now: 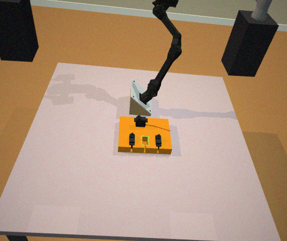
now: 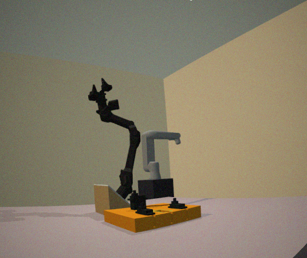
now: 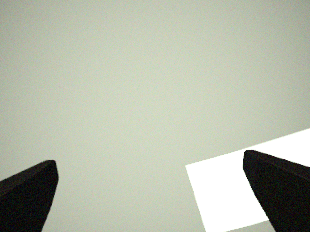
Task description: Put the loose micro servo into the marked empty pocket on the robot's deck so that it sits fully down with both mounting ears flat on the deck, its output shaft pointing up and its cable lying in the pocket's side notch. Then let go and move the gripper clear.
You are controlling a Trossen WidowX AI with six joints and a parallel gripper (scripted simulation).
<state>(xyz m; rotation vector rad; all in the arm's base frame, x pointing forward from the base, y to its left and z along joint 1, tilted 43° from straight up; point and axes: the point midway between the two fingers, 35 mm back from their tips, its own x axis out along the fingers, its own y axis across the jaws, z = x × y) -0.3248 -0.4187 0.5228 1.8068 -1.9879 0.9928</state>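
The loose black micro servo stands upright on the orange deck, near its back edge. Its thin cable runs across the deck to the right in the top view. The marked pocket is empty, outlined in yellow at the front middle of the deck, with its notch towards the front edge. My gripper is open and empty, raised high above and behind the deck with its fingers pointing up. In the top view its fingertips are out of frame.
Two seated black servos flank the pocket. A wedge-shaped mount at the arm's base stands just behind the deck. Dark pedestals stand beyond the table, one carrying a grey arm.
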